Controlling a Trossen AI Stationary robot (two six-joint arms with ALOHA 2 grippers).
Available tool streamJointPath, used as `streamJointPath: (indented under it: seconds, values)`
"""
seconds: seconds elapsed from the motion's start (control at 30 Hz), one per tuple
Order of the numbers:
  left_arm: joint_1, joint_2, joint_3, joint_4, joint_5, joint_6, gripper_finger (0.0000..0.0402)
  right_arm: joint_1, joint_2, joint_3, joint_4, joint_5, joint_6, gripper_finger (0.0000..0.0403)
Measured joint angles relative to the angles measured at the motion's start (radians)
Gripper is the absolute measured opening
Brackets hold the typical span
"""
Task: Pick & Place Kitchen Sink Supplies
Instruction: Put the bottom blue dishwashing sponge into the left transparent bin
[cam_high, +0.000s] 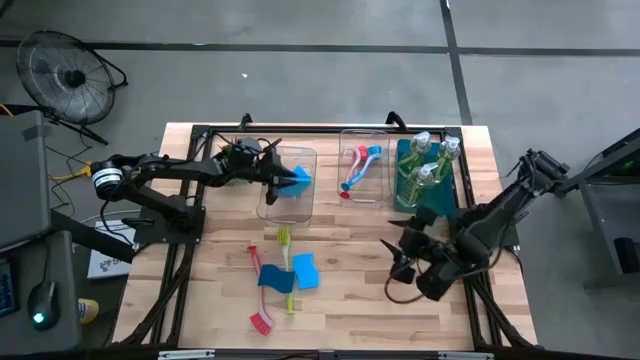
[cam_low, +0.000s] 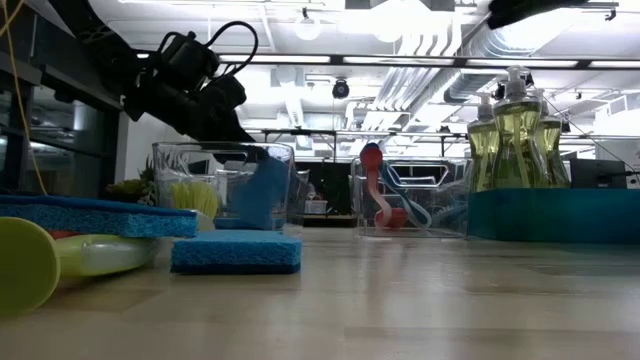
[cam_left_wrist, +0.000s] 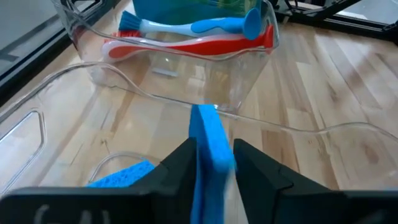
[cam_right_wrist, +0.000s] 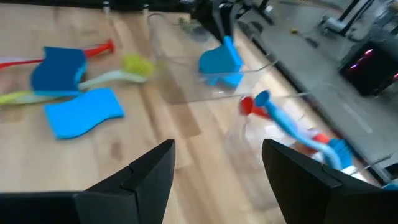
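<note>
Holding: left gripper (cam_left_wrist: 214, 163) has a blue sponge (cam_left_wrist: 209, 149) pinched on edge between its two fingers, over the open top of a clear bin (cam_high: 288, 185) near the far edge of the worktop (cam_high: 350, 300), left of centre.
Inside that bin: a second blue sponge (cam_left_wrist: 121, 175) lies on the floor, below the held one.
Right gripper (cam_right_wrist: 217, 177): hangs over the near-right part of the worktop, fingers spread well apart with nothing between them.
Middle clear bin (cam_high: 364, 175): at the far edge, right of the first; a red brush (cam_left_wrist: 186, 45) and a blue brush (cam_left_wrist: 193, 27) lie in it side by side.
Teal bin (cam_high: 428, 185): at the far-right corner, with clear bottles of yellowish-green soap (cam_low: 512, 130) standing upright in it.
Loose on the worktop: near the centre, toward the near edge, two blue sponges (cam_high: 305, 270), a yellow-green brush (cam_high: 285, 255) and a red brush (cam_high: 260, 300) lie in a heap, touching and partly overlapping.
</note>
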Motion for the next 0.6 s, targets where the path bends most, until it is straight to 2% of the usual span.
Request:
streamJointPath:
  seconds: [0.27, 0.5, 0.6]
  values:
    - [0.000, -0.003, 0.000, 0.020, 0.003, 0.002, 0.0142, 0.096, 0.000, 0.000, -0.017, -0.031, 0.097, 0.0236]
    - [0.000, -0.070, 0.033, 0.020, 0.013, 0.037, 0.0146, 0.134, 0.000, -0.016, -0.005, -0.033, 0.116, 0.0236]
    - [0.000, -0.106, 0.047, 0.015, 0.051, 0.042, 0.0146, 0.139, 0.000, -0.048, 0.001, -0.034, 0.158, 0.0236]
